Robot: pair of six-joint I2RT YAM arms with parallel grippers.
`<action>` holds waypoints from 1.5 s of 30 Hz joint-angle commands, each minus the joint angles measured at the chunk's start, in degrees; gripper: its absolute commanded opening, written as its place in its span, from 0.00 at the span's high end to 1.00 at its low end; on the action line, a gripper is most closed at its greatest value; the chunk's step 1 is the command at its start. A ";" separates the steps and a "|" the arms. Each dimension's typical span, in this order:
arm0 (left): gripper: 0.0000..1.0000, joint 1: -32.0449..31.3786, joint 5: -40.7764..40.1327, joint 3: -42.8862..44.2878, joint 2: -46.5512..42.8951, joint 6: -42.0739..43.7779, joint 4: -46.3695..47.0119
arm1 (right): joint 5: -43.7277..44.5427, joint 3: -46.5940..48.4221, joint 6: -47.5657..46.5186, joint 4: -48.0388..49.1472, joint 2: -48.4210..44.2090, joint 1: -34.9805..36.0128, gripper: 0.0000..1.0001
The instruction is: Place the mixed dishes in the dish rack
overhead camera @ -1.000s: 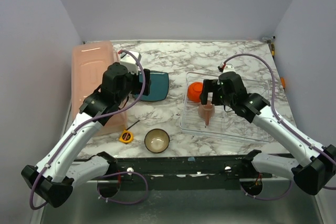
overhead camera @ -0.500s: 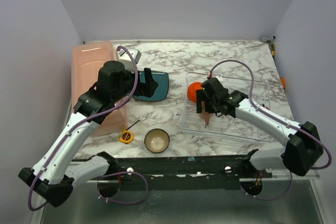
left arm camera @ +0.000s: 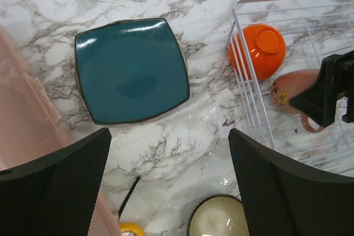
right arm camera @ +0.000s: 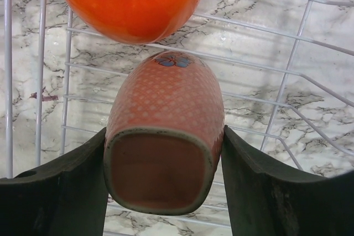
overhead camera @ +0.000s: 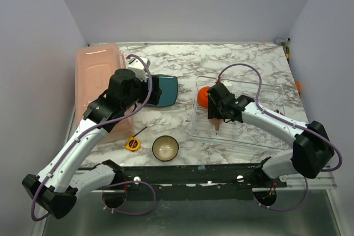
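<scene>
Inside the dish rack (overhead camera: 271, 100) are bowl (left arm camera: 257, 51) and mug (left arm camera: 290, 95).

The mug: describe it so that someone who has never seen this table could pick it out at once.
On the right half of the table sits a clear dish rack with a wire grid. At its left end, beside the orange bowl, the pinkish-tan mug stands on end in the right gripper. Only it has a dotted skin and a small flower.
</scene>
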 commanded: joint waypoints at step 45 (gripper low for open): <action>0.14 -0.24 -3.29 -4.38 -1.36 2.43 2.95 | 0.13 8.00 -6.21 4.14 7.27 -13.00 0.84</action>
